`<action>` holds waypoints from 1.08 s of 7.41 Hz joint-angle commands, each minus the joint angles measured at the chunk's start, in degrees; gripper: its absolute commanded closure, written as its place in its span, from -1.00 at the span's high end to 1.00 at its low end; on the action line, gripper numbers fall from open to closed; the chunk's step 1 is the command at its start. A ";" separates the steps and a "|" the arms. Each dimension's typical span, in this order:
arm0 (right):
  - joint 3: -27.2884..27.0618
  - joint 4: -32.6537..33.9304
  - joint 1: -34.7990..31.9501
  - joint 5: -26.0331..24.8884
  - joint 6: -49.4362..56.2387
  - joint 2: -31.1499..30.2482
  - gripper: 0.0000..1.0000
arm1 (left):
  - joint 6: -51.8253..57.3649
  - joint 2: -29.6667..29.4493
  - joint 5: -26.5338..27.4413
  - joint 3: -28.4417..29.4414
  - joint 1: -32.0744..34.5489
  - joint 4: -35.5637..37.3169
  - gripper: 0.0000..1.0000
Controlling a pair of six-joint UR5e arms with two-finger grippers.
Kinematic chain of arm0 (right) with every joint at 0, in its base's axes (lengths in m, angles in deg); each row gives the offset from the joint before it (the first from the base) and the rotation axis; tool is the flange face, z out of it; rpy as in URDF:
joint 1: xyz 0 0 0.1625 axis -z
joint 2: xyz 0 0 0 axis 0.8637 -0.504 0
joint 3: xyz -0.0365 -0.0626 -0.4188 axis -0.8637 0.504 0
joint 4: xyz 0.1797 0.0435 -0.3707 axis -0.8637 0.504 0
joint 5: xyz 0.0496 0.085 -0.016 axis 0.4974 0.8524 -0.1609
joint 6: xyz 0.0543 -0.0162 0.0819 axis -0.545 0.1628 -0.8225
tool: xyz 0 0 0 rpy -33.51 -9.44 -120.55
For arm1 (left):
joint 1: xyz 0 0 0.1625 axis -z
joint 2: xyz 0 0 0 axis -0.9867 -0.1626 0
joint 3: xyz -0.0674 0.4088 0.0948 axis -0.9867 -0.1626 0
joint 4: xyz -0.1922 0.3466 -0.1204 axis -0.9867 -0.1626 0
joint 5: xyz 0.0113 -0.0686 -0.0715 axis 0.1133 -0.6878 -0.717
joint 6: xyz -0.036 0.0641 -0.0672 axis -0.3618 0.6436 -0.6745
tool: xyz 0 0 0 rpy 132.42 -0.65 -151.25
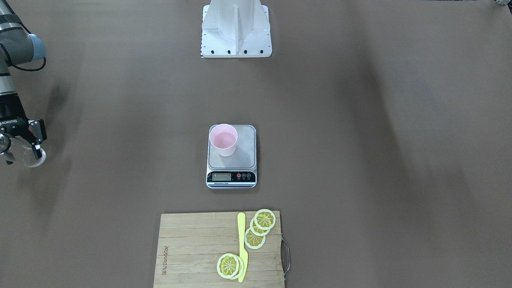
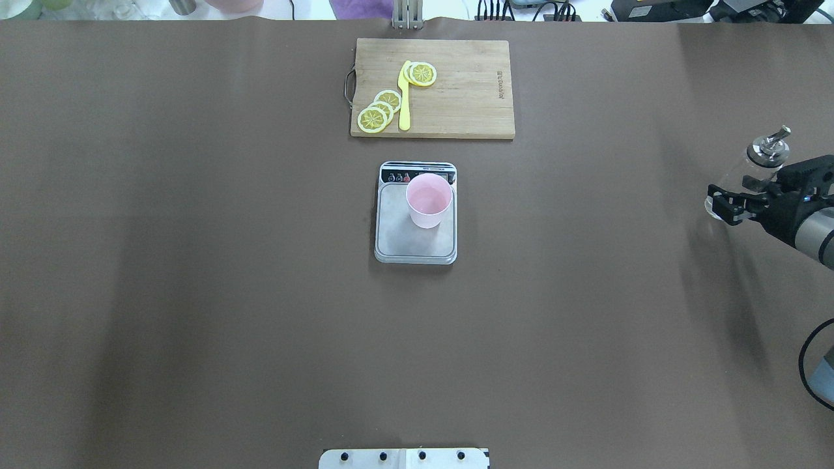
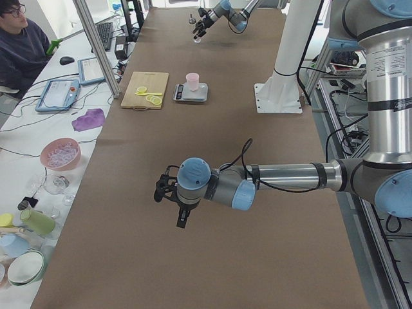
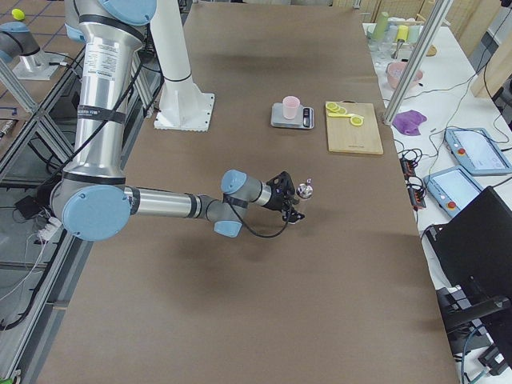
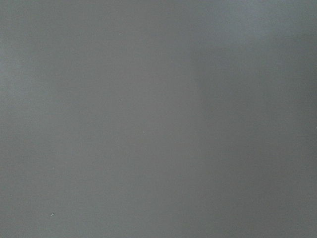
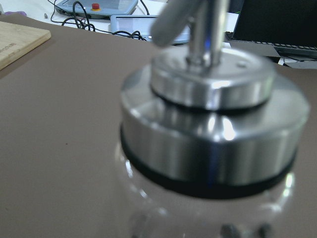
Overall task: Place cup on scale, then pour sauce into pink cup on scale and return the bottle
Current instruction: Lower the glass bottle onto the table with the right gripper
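The pink cup (image 1: 224, 140) stands upright on the steel plate of the scale (image 1: 240, 162), toward the corner nearest the robot's right side. Far off at the table's right end, the clear glass bottle (image 2: 733, 185) stands upright, its metal spout cap (image 6: 208, 124) filling the right wrist view. My right gripper (image 2: 726, 203) reaches in from the side, fingers closed around the bottle's lower body. My left gripper (image 3: 168, 193) hovers over bare table at the left end; it shows only in the left side view, so I cannot tell its state.
A bamboo cutting board (image 2: 469, 98) lies beyond the scale with lemon slices (image 2: 378, 111) and a yellow knife (image 2: 404, 98) on it. The robot's white base (image 1: 236, 32) stands behind the scale. A person (image 3: 19, 45) sits at a desk past the table's edge.
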 commanded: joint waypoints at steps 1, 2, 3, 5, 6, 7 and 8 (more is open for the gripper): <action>1.01 -1.42 0.09 -0.99 -1.08 0.10 -1.00 | 0.09 0.00 -0.09 -0.06 0.00 -0.12 0.96; 1.01 -1.42 0.09 -1.17 -1.26 0.28 -1.00 | 0.09 0.00 -0.09 -0.06 0.00 -0.12 0.96; 1.27 -1.51 0.09 -2.21 -2.04 0.54 -1.00 | 0.17 0.00 -0.09 -0.06 0.00 -0.21 0.96; 1.62 -1.51 0.18 -3.36 -2.05 0.89 -1.00 | 0.18 0.00 -0.09 -0.15 0.00 -0.21 0.96; 2.06 -1.51 0.36 -4.32 -2.14 0.98 -1.00 | 0.18 0.00 -0.09 -0.15 0.00 -0.21 0.96; 2.85 -1.51 0.36 -4.77 -2.31 1.50 -1.00 | 0.26 0.00 -0.09 -0.15 -0.09 -0.21 0.96; 3.73 -1.60 0.53 -5.64 -2.31 2.03 -1.00 | 0.26 0.00 -0.09 -0.15 -0.09 -0.21 0.96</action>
